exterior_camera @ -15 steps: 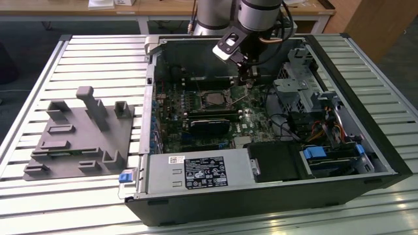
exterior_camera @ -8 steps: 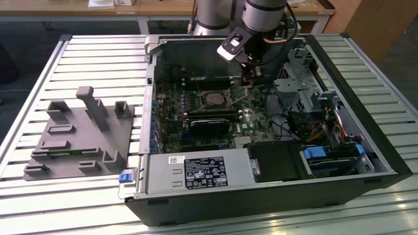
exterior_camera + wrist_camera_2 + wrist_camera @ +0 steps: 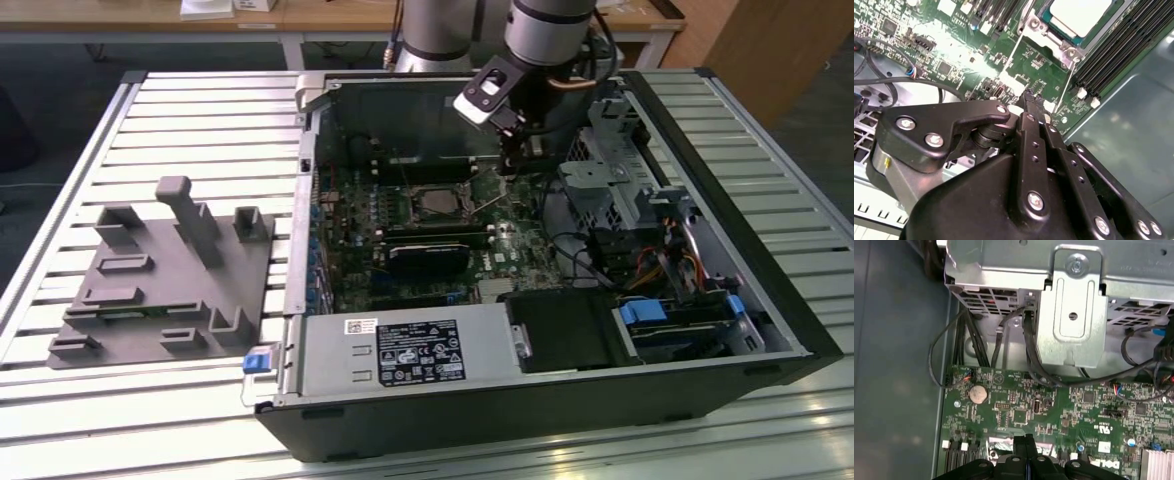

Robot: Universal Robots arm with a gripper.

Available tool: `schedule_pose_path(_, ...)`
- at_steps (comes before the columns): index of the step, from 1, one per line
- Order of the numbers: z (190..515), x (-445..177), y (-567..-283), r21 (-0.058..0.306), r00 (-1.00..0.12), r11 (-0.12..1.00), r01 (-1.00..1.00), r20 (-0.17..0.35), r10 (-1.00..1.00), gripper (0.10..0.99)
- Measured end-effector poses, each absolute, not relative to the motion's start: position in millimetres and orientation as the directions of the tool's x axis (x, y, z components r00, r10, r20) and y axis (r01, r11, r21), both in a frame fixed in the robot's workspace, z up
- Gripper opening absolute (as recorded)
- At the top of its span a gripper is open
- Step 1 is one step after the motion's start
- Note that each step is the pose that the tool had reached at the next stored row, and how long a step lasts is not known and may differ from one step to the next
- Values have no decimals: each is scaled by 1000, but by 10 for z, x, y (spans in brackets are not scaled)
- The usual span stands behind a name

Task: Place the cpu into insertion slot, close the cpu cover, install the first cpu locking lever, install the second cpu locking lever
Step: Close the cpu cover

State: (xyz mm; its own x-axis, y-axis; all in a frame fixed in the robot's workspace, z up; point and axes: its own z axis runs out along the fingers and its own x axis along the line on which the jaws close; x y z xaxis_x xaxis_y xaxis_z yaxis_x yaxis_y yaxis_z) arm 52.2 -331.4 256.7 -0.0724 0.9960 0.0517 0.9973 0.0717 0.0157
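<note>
Tho flat in slot point(image 3: 1070, 51), cpu point(image 3: 1081, 15) face-up.

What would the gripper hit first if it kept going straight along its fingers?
Most likely the free edge of the cpu cover, or the green circuit board just beside it; depth is unclear. The gripper points there, beside the cpu.

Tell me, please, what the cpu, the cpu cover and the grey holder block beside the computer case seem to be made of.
The cpu: metal top, seemingly, with a pale matte sheen that catches the light evenly. The cpu cover: thin sheet metal, likely steel, silvery and bright along its edges. The grey holder block: probably plastic, uniformly dull grey without any glints.
</note>
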Motion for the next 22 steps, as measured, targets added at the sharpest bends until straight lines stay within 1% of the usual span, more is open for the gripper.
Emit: schedule_pose_path(22, 2402, 740, -3236, 10, -72, 72, 997, 51, 996, 106)
